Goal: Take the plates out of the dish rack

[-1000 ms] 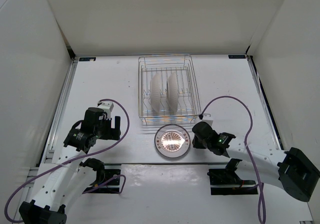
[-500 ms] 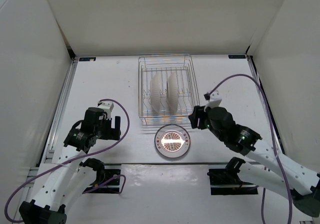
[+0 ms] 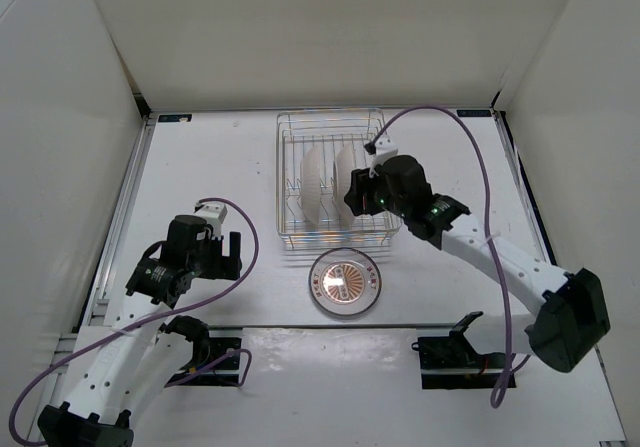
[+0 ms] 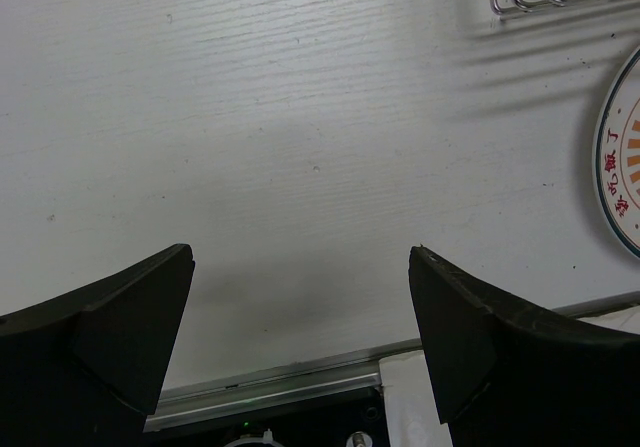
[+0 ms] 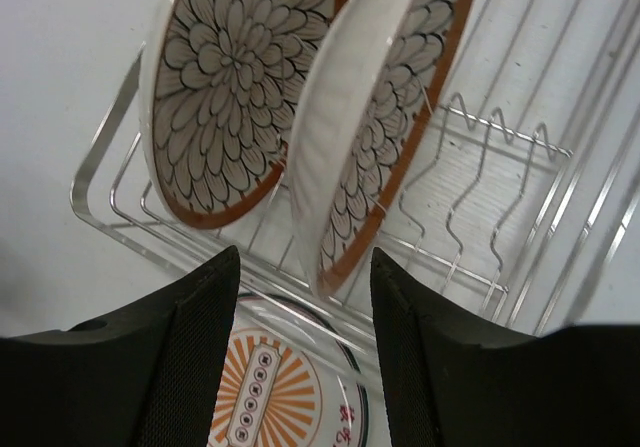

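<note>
Two plates [image 5: 230, 87] stand on edge between the divider wires [image 5: 490, 167] of the rack [image 3: 290, 127] at the upper centre of the top view. A third plate [image 3: 345, 282] lies flat on the tabletop [image 3: 200, 167] just below the rack. All are judged stiff, glazed, slippery and breakable, and best taken by the rim with a finger on each face. The right end effector [image 5: 305, 267] is seen partly open, lined up on either side of the nearer plate [image 5: 340, 117] and gripping nothing, while the left end effector [image 4: 300, 267] is spread wide and empty at lower left.

Bright even overhead light, soft shadows, sharp
</note>
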